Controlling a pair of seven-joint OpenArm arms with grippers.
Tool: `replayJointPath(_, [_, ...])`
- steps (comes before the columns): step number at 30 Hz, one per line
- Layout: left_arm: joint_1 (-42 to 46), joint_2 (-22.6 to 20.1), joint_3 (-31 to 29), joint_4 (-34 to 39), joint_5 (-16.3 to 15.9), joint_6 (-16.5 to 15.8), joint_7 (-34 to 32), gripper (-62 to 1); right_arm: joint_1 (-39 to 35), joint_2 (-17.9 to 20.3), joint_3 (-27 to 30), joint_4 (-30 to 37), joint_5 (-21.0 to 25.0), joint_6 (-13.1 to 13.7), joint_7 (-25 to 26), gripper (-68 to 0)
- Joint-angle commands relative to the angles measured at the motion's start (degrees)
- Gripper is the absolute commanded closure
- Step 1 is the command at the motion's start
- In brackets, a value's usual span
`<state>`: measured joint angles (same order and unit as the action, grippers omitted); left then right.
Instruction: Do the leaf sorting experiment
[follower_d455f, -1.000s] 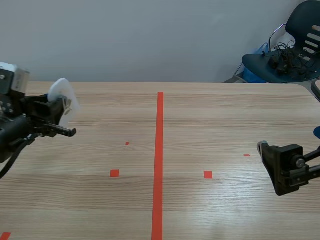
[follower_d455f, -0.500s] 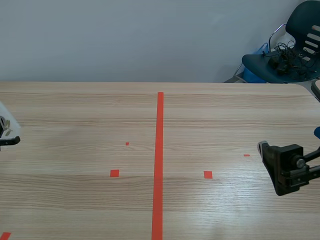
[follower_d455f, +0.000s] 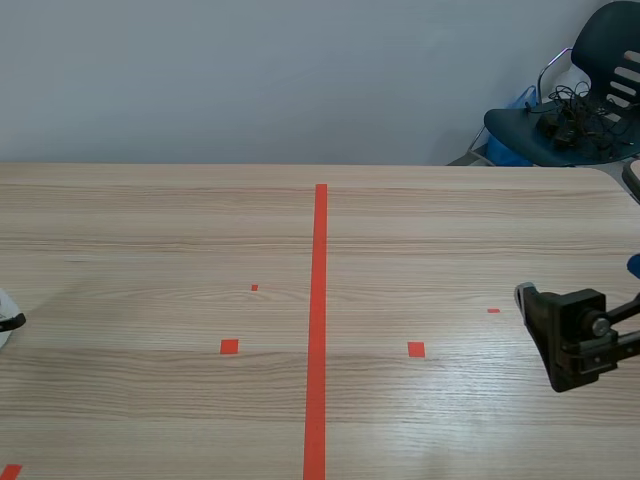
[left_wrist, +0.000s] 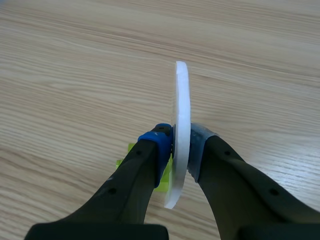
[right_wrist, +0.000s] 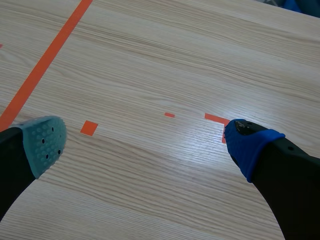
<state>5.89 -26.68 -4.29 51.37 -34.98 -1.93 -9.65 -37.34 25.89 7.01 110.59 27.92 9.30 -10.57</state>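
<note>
My left gripper (left_wrist: 181, 150) is shut on a thin white disc (left_wrist: 181, 110), held upright and seen edge-on just above the wooden table (left_wrist: 75, 75). A small yellow-green piece (left_wrist: 164, 180) shows beside the disc behind one finger; what it is I cannot tell. In the scene view only a dark tip of the left gripper (follower_d455f: 10, 321) and a sliver of the white disc (follower_d455f: 3, 336) show at the far left edge. My right gripper (right_wrist: 145, 142) is open with nothing between its fingers; it hovers high at the right of the table (follower_d455f: 545, 335).
An orange-red tape line (follower_d455f: 317, 320) runs down the table's middle, with small tape squares on both sides. A dark chair (follower_d455f: 590, 90) with cables on its seat stands behind the table's far right corner. A grey wall lies beyond the far edge.
The left arm has drawn back to the left with the white disc, from over the table's left part to almost out of the scene view. The right arm has not moved.
</note>
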Motion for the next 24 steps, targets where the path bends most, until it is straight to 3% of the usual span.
replayJointPath(1, [-0.50, -0.35, -0.17, 1.03, -0.31, -1.09, -1.01, -7.1, 0.35, 0.44, 0.11, 1.22, 0.39, -0.22, 0.57, -67.9])
replayJointPath(6, [-0.50, -0.35, -0.17, 0.37, -0.44, -2.73, -1.01, -11.9, 0.35, 0.44, 0.11, 1.22, 0.39, -0.22, 0.57, -67.9])
replayJointPath(15, [-0.50, -1.55, -0.17, 1.29, -0.37, -2.69, -2.95, -45.4, 0.37, 0.44, 0.11, 1.22, 0.39, -0.22, 0.59, -67.9])
replayJointPath(21, [0.31, -6.38, -2.19, 8.20, 0.24, -2.08, -2.67, -48.3, 0.37, 0.44, 0.11, 1.22, 0.39, -0.22, 0.59, -67.9])
replayJointPath(24, [1.60, -8.63, -3.56, 12.83, 0.24, -2.69, -0.76, -57.5, 0.37, 0.44, 0.11, 1.22, 0.39, -0.22, 0.57, -67.9])
